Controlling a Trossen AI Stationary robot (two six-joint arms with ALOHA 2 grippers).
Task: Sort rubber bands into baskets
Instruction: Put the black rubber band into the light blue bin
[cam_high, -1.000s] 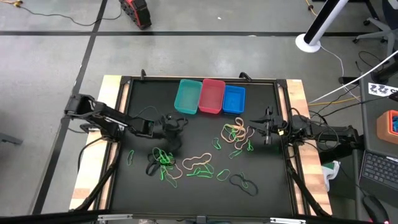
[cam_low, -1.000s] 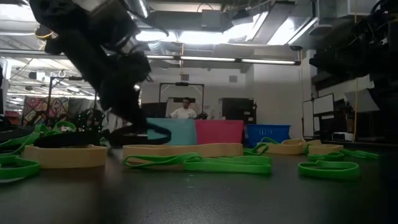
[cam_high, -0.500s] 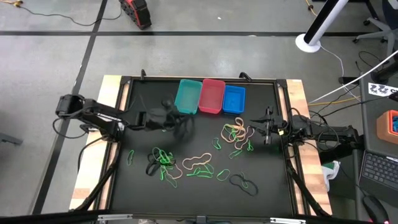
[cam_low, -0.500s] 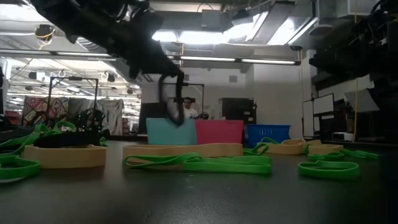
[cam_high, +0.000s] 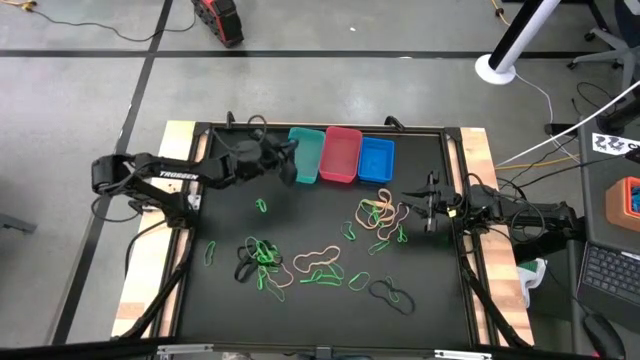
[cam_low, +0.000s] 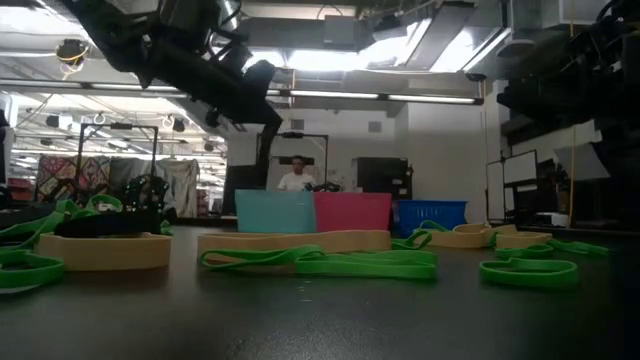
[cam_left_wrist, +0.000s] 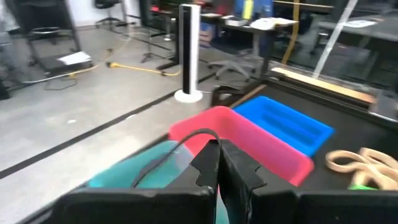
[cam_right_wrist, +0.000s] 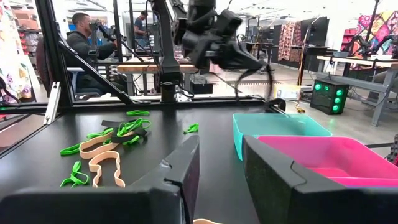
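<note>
My left gripper hangs in the air at the left rim of the teal basket, shut on a black rubber band. The pink basket and the blue basket stand in a row to the teal one's right, at the table's far edge. Green, tan and black rubber bands lie flat on the black table top, in a cluster at the near left and another at the right. My right gripper waits at the table's right side, open and with nothing in it. My left gripper pinches the black rubber band between its two fingertips. The band's free part curves out from the tips. The fingers come nearly level from the table's left. The band hangs as a slack loop below them, clear of the table.
A single green band lies between the left cluster and the baskets. A tan band and a black one lie near the front. A person is in the room beyond the baskets. Black cables run along the table's frame.
My left gripper has risen from the left cluster and swung toward the far edge, to the teal basket. It has tipped from pointing down to nearly level. It has stayed shut, and the black band has come up clear of the table and dangles from it.
</note>
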